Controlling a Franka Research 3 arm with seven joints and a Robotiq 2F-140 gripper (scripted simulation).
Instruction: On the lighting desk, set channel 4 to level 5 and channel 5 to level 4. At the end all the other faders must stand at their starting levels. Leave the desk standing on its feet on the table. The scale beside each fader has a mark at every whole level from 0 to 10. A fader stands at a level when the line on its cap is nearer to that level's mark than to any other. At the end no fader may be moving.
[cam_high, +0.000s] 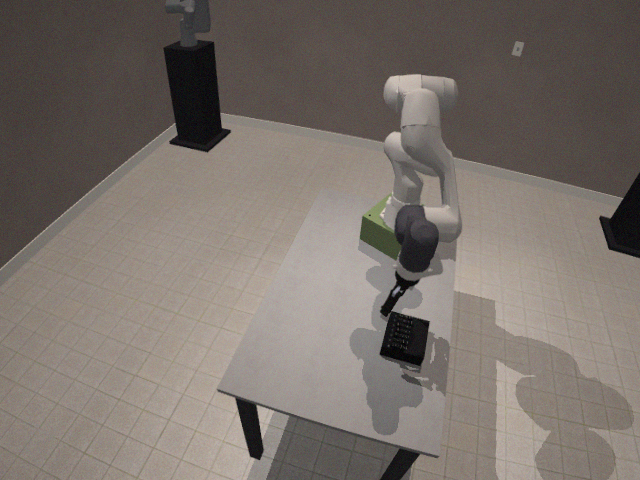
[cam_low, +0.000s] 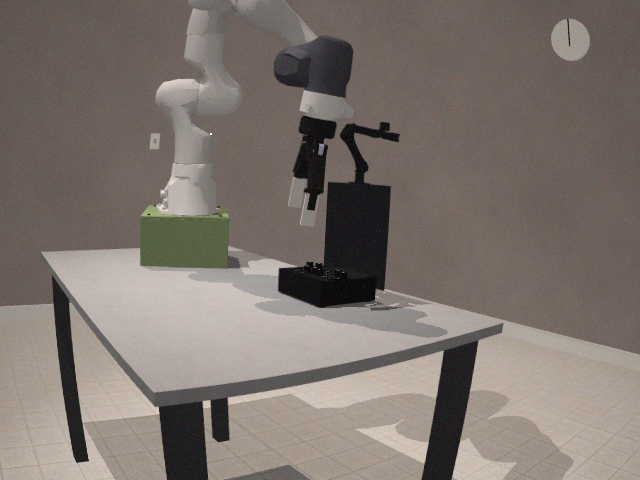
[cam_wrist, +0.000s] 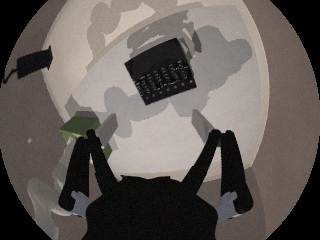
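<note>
The lighting desk (cam_high: 405, 338) is a small black box with a row of faders, standing flat on the grey table near its right edge. It also shows in the exterior view (cam_low: 326, 284) and in the wrist view (cam_wrist: 160, 71). The fader levels are too small to read. My gripper (cam_low: 305, 207) hangs open and empty well above the desk, over its end nearer the arm's base. In the top view the gripper (cam_high: 391, 302) points down just behind the desk. In the wrist view the two fingers stand wide apart with the desk ahead of them.
The arm's green base block (cam_high: 381, 230) stands at the back of the table. A black pedestal with a small black arm (cam_low: 357, 232) stands on the floor behind the desk. The table's right edge (cam_high: 448, 356) runs close beside the desk.
</note>
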